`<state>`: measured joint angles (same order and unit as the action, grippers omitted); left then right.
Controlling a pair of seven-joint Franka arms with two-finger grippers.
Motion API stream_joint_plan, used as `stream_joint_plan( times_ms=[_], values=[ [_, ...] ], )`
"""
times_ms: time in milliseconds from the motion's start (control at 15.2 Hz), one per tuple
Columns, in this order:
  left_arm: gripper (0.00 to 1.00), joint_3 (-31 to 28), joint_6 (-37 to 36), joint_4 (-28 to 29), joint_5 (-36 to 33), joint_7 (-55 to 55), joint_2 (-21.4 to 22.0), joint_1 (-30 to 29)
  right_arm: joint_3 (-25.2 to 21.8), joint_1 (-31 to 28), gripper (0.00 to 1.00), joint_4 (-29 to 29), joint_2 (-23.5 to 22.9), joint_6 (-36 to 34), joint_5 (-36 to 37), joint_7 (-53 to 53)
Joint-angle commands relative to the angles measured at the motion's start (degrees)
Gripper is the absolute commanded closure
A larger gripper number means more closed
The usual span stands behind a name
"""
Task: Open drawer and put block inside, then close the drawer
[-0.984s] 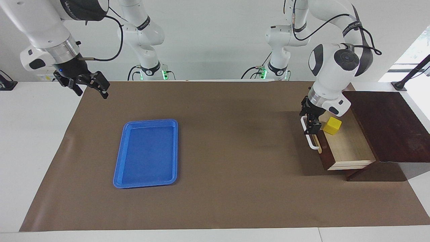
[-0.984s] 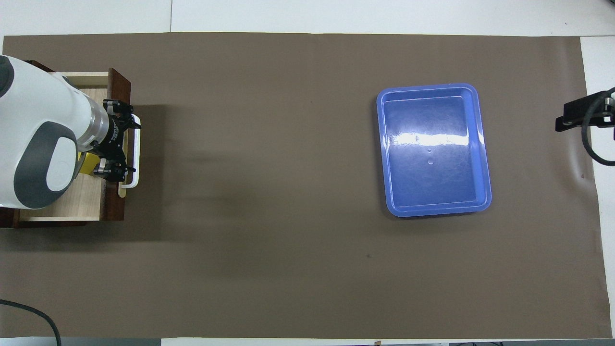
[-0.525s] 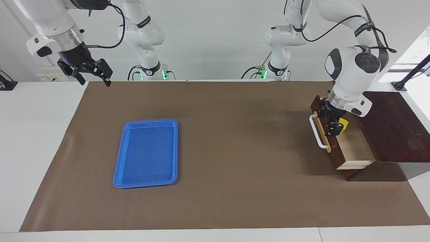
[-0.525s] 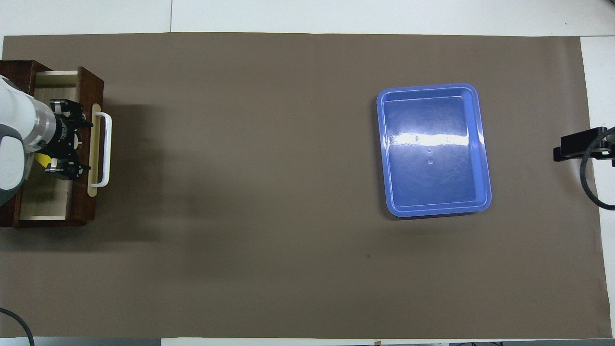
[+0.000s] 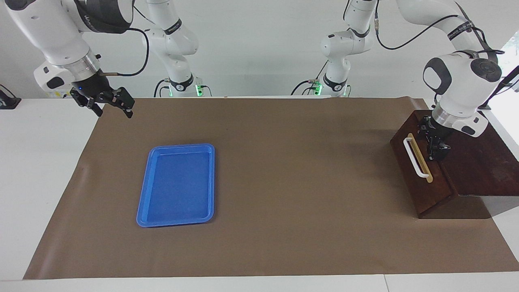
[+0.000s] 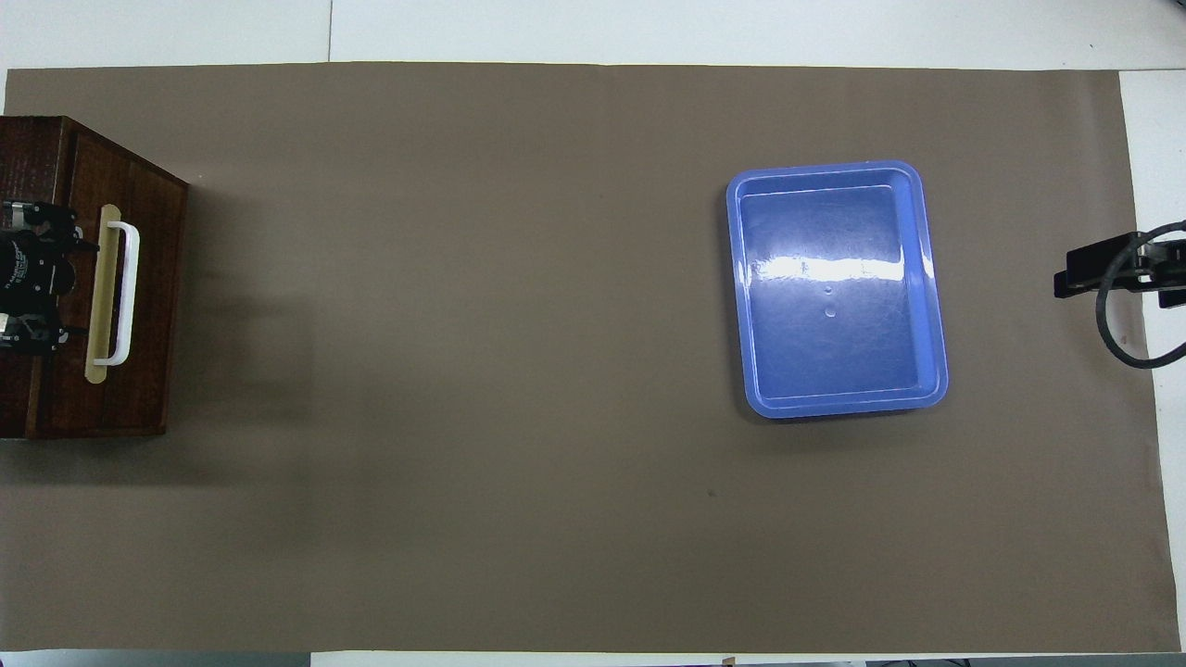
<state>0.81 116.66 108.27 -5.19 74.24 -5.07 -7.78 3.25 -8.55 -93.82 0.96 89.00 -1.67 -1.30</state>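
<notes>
Drawer front (image 5: 432, 192) of the dark brown wooden box (image 5: 478, 162) sits flush with the box, its white bar handle (image 5: 417, 157) on a tan strip facing the middle of the brown mat (image 5: 284, 182). Reading the tabletop (image 5: 40, 162) as a clock with twelve toward the robots, seen from across the table, the box stands at about three o'clock.

The small bright yellow cube is nowhere in sight. My guess is that it lies inside the shut drawer, which would leave the task all but finished.

The left tool (image 5: 437, 145) hangs over the box's top just beside the upper edge of the drawer front, fingers spread and holding nothing, likely because a flat push on the front needs no grip.

The right tool (image 5: 109, 106) waits above the mat's edge at about nine o'clock, open and empty, well clear of the work.

A shallow blue plastic tray (image 5: 140, 211) lies bare at about eight o'clock, well apart from the box.
</notes>
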Motion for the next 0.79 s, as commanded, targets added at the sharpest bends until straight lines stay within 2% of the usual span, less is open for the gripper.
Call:
stream_joint_plan(
  times_ms=[0, 197, 459, 722],
  values=[
    [0.0, 0.6, -1.8, -1.6, -0.6, -3.7, 1.6, 1.4, 2.1, -1.3, 0.0, 0.7, 0.4, -3.6, 1.6, 1.6],
    [0.0, 0.5, -5.8, -4.6, -0.8, -8.1, 2.3, 5.0, 4.3, -2.1, 0.0, 1.6, 0.1, -3.6, 3.7, 3.8],
    [0.0, 0.6, -17.6, -13.9, -0.6, -33.5, 1.5, 5.0, 4.3, -2.1, 0.0, 1.7, 0.1, -3.5, 4.1, 6.2],
    [0.0, 0.7, -26.9, -17.7, 1.6, -58.1, 1.3, 5.1, 4.3, -2.2, 0.0, 1.7, 0.3, -3.6, 3.4, 5.3]
  ],
)
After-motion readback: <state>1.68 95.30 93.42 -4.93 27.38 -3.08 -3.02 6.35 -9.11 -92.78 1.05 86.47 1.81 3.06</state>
